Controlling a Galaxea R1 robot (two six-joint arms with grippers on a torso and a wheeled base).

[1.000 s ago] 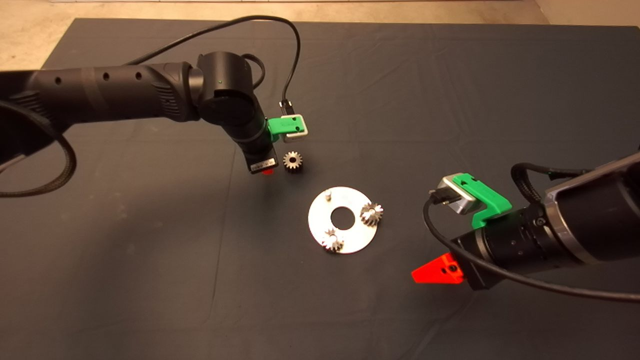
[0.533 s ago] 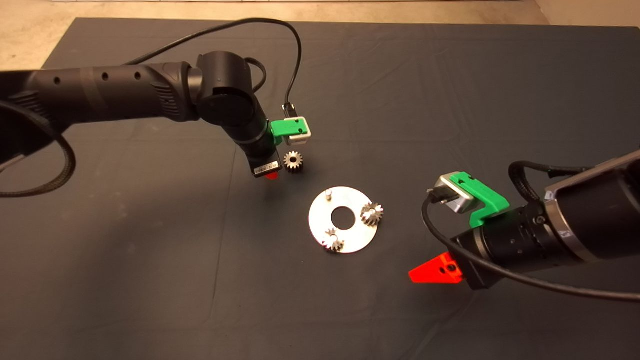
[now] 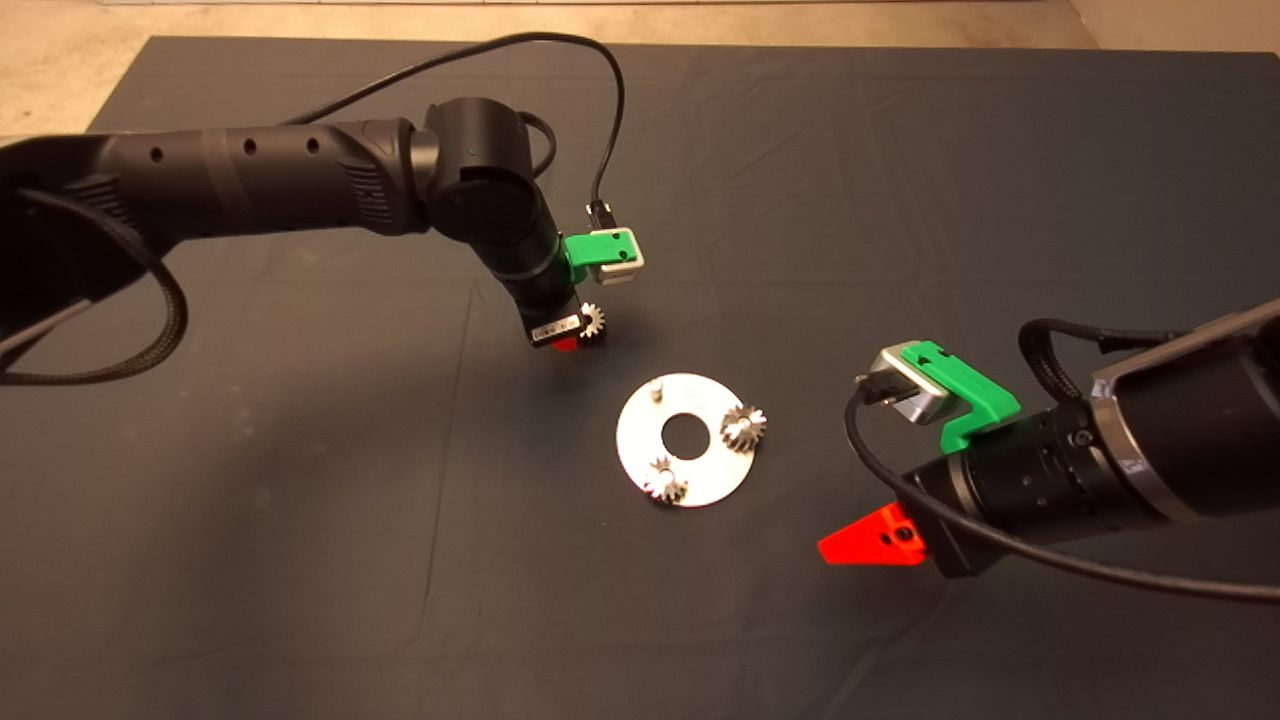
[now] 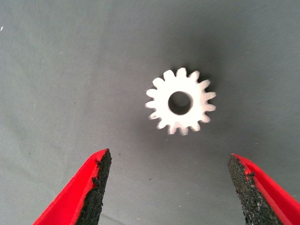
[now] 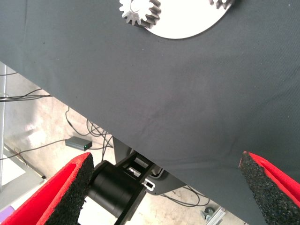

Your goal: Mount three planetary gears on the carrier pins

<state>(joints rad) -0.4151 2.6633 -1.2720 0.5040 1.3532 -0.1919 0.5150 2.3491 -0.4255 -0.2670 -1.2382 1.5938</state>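
Two planetary gears (image 3: 743,428) (image 3: 667,482) sit on the shiny silver disc (image 3: 640,440). One of the carrier pins (image 3: 656,390) stands bare at the disc's far left. Another gear (image 3: 593,321) lies flat on the mat beyond the disc, half hidden under my left gripper (image 3: 562,343). In the left wrist view that gear (image 4: 180,102) lies ahead of the open left gripper (image 4: 171,187), with nothing between the fingers (image 4: 89,192). My right gripper (image 3: 850,545) hovers open to the right of the disc, and its wrist view catches the disc's edge (image 5: 187,23) with a gear (image 5: 140,11).
The dark mat (image 3: 300,550) covers the table, and its far edge meets beige floor (image 3: 60,70). The right wrist view shows cables and a small black box (image 5: 77,144) on the floor beyond the mat's edge.
My left arm has moved right, so its gripper now stands over the loose gear and partly hides it from above. The right arm has barely moved.
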